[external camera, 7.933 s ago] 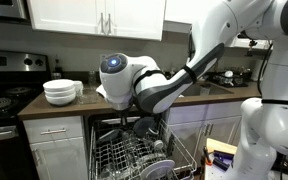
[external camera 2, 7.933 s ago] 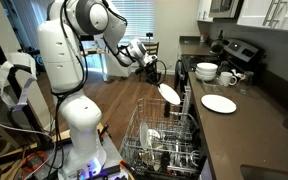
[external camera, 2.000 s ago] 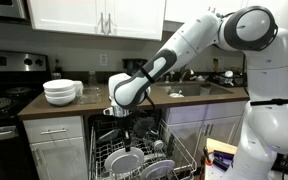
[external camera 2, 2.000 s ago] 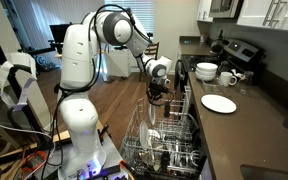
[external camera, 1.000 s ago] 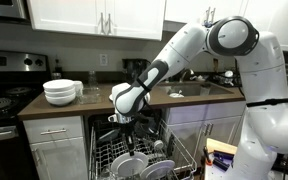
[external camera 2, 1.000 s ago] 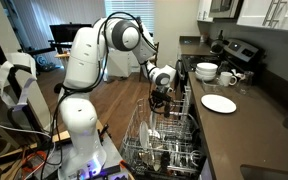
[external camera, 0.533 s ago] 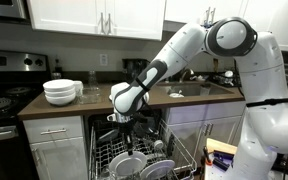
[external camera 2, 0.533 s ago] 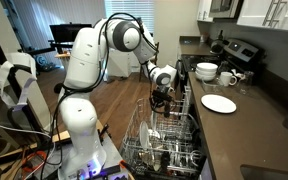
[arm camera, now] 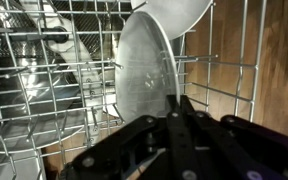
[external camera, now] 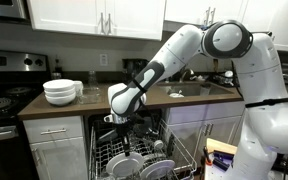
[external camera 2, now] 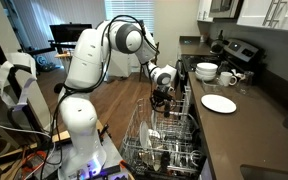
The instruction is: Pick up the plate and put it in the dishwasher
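The plate (arm camera: 144, 68) is white and round and stands on edge among the upright tines of the dishwasher rack (arm camera: 44, 90). My gripper (arm camera: 178, 108) is shut on its upper rim, with the two dark fingers close together on the thin edge. In both exterior views the gripper (external camera: 122, 124) (external camera 2: 162, 101) points down into the pulled-out wire rack (external camera: 100, 160) (external camera 2: 134, 135) of the open dishwasher. The first of them shows the held plate.
Another white dish (arm camera: 176, 14) sits in the rack just beyond the plate. A second flat white plate (external camera 2: 219, 103) lies on the dark counter. Stacked white bowls (external camera: 60, 92) (external camera 2: 206, 71) stand near the black stove (external camera: 2, 100). The rack holds several other dishes.
The gripper came down with the plate from above the open door into the rack. Over the last second it has barely moved, and the grip is unchanged.
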`<state>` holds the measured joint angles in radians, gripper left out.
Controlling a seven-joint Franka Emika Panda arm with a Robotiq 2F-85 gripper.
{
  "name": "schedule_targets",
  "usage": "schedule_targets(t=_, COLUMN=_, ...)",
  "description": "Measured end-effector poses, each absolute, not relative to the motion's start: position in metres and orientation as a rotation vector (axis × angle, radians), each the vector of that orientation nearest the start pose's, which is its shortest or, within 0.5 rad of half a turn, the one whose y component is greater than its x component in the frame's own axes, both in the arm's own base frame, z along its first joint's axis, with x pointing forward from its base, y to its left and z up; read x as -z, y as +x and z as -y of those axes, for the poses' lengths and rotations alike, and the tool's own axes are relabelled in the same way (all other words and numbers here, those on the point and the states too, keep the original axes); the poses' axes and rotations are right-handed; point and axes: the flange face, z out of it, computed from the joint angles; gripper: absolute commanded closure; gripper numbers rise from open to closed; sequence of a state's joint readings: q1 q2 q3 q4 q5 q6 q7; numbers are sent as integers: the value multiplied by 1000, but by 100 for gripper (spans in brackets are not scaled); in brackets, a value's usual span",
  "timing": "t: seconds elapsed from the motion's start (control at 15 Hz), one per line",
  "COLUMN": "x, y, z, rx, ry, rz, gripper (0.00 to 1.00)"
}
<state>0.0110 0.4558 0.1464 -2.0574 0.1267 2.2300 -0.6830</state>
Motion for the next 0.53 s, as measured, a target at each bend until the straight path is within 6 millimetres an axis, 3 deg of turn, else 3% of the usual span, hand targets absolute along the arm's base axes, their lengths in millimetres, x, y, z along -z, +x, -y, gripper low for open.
schedule_targets(t=0.33, x=-192, y=557, z=-95, rx=-340, ry=-2698, rz=1066, gripper=97)
schedule_targets(t=0.53, x=-192, y=558, z=-96, rx=-344, ry=-2697, rz=1069, gripper=90)
